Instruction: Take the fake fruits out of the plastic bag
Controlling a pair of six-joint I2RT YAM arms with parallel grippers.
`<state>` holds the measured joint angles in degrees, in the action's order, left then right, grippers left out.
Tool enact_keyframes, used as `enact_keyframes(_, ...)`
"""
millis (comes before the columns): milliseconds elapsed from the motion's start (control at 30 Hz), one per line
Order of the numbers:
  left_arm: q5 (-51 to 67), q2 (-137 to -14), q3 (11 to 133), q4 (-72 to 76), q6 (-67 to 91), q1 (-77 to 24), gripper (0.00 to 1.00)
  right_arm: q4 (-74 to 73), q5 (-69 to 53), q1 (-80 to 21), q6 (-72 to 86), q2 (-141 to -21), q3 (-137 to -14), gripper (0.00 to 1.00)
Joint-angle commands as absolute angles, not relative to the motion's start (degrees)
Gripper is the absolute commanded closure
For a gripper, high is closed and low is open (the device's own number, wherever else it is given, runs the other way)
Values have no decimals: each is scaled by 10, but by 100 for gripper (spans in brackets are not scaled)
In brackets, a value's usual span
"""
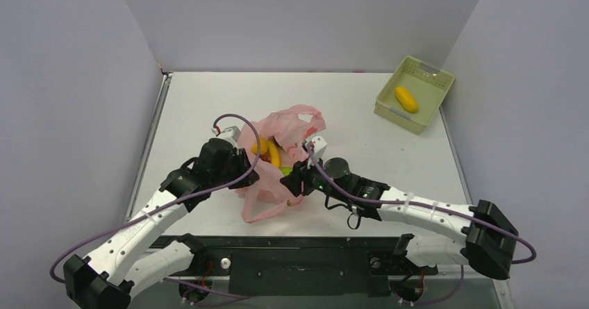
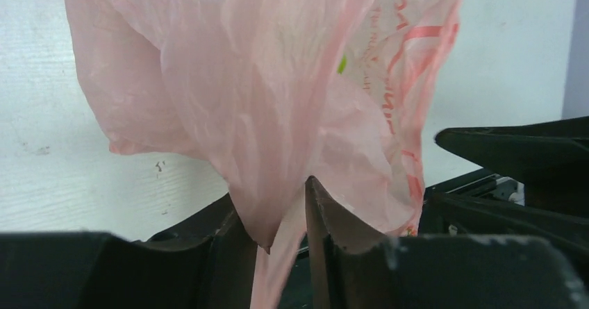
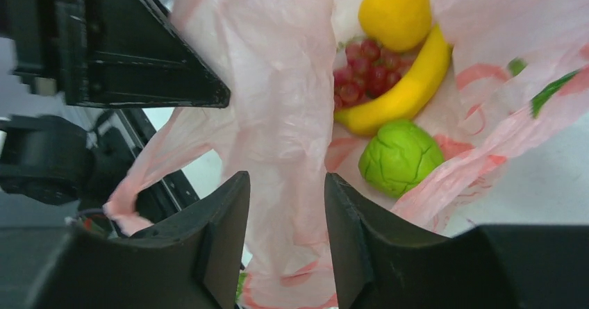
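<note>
The plastic bag (image 1: 290, 123) sits crumpled near the middle of the worktop (image 1: 201, 101), a little toward the near edge, with its mouth gaping upward. Inside we see the fake fruits (image 1: 271, 153) on the pink film. A yellow banana (image 3: 406, 90) curves around a dark red grape bunch (image 3: 362, 71), a yellow-orange oval (image 3: 396, 9) lies just beyond them, and a green round fruit (image 3: 399, 157) sits just beside the banana. One loop handle (image 1: 267, 212) trails toward the near edge. The left gripper (image 2: 274, 219) is clamped on a gathered tail of the bag's left side. The right gripper (image 3: 286, 212) is closing on a fold of film at the bag's right side. Well apart, at the far right corner, a pale green slotted basket (image 1: 396, 119) holds a second oval fruit (image 1: 406, 99)
</note>
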<state>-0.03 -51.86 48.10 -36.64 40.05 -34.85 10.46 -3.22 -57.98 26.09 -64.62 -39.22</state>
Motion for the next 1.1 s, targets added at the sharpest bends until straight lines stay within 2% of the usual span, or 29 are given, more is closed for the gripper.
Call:
enact_keyframes(0,6,-536,463,-371,402,-350,81,174,-71,-576,270,-730,-411,60)
enact_keyframes(33,8,-539,469,-389,402,-351,86,184,-78,-574,268,-756,-413,60)
enact_keyframes(67,6,-539,478,-402,403,-351,96,188,-82,-574,265,-766,-417,61)
enact_keyframes(100,-2,-537,482,-427,405,-351,99,192,-89,-574,263,-786,-421,62)
enact_keyframes(200,-18,-531,504,-492,405,-350,100,214,-129,-575,271,-816,-427,70)
enact_keyframes(433,-40,-569,526,-576,365,-343,100,203,-149,-561,286,-793,-431,71)
enact_keyframes(500,-42,-585,531,-596,353,-342,100,187,-137,-559,277,-764,-431,61)
enact_keyframes(533,-48,-590,535,-612,350,-342,100,177,-123,-559,275,-756,-433,50)
enact_keyframes(600,-54,-599,534,-628,340,-341,100,148,-95,-559,259,-739,-449,41)
enact_keyframes(667,-48,-596,525,-626,331,-342,100,122,-63,-561,238,-741,-470,40)
enact_keyframes(933,13,-521,493,-545,318,-336,100,158,-5,-560,195,-829,-485,43)
enact_keyframes(1000,41,-518,483,-513,323,-335,100,151,7,-559,187,-856,-500,45)
enact_keyframes(1067,71,-514,466,-476,336,-335,100,140,29,-558,182,-876,-516,52)
